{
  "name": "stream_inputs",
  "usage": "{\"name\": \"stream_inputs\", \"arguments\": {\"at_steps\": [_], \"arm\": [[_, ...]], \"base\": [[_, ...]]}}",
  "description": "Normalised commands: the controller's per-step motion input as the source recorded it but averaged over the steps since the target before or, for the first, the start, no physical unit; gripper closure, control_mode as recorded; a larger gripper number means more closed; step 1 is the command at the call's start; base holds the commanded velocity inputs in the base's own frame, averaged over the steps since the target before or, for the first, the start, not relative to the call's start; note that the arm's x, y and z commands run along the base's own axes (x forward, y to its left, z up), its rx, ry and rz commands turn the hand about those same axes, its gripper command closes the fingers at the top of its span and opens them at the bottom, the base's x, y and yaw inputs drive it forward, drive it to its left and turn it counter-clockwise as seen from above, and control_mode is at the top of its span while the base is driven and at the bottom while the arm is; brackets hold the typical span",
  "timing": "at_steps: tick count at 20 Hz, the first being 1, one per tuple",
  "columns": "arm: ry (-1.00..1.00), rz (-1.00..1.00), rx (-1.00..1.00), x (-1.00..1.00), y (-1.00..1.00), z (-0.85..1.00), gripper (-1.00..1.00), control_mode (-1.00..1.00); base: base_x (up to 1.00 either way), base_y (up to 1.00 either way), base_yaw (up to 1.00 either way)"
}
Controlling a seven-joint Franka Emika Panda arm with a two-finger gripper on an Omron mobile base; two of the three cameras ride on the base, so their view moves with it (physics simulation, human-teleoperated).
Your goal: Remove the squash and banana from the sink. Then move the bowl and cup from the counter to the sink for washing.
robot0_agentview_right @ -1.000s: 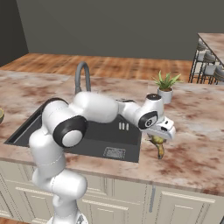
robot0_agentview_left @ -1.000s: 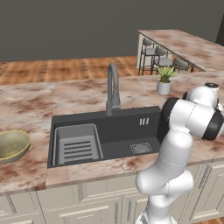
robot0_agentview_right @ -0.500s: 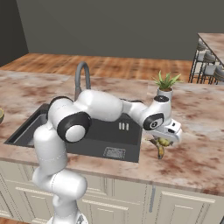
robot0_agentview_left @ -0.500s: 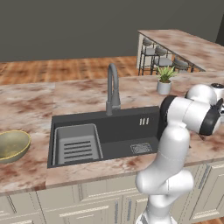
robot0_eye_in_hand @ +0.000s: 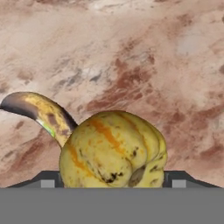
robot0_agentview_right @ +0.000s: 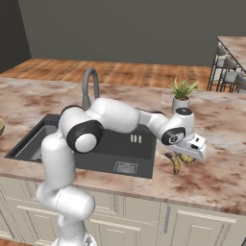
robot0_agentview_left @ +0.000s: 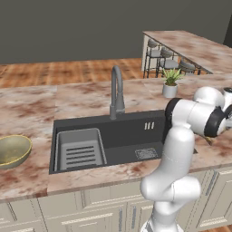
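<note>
Placing: squash [robot0_eye_in_hand: 113, 151] held just above counter [robot0_eye_in_hand: 131, 52], between widely parted jaws of gripper [robot0_agentview_right: 190, 154].
Banana [robot0_eye_in_hand: 41, 113]: at squash's ten o'clock.
Next: set squash down, lift clear, fetch bowl [robot0_agentview_left: 12, 150].

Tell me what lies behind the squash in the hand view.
Behind the squash the banana curves out to one side on the marbled counter. Its near end is covered by the squash, so whether they touch cannot be told.
</note>
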Motion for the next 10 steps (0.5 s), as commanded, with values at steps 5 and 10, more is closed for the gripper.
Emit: {"name": "stream_inputs", "arguments": {"at_steps": [5,10], "arm": [[0.0,0.0,0.0,-0.06,-0.17,-0.11,1.0,-1.0],[0.0,0.0,0.0,-0.02,-0.04,-0.21,1.0,-1.0]], "base": [[0.0,0.0,0.0],[0.0,0.0,0.0]]}}
